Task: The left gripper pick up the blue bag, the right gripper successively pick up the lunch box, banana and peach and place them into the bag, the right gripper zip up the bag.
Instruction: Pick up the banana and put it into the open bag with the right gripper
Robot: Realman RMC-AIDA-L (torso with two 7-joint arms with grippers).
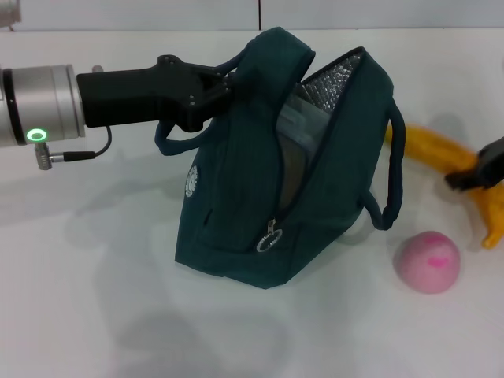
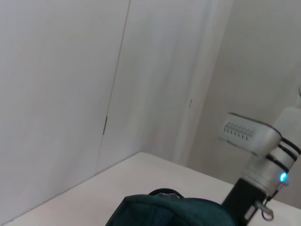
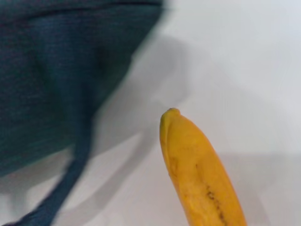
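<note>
The blue bag (image 1: pixel 236 205) stands tilted in the middle of the table, unzipped, with its silver lining showing. My left gripper (image 1: pixel 223 81) is shut on the cloth near its top and holds it up. A pale lunch box (image 1: pixel 302 122) shows inside the opening. To the right of the bag the yellow banana (image 1: pixel 437 148) lies on the table. My right gripper (image 1: pixel 478 169) sits over its far part at the picture's right edge. The right wrist view shows the banana (image 3: pixel 200 174) close up beside the bag (image 3: pixel 51 80). The pink peach (image 1: pixel 427 262) rests in front of the banana.
The bag's second handle (image 1: pixel 394 169) hangs loose on the banana's side. Its zip pull (image 1: pixel 269 239) dangles at the lower front. The left wrist view shows the bag's top (image 2: pixel 164 209), the right arm (image 2: pixel 256 157) and a wall behind the white table (image 1: pixel 94 299).
</note>
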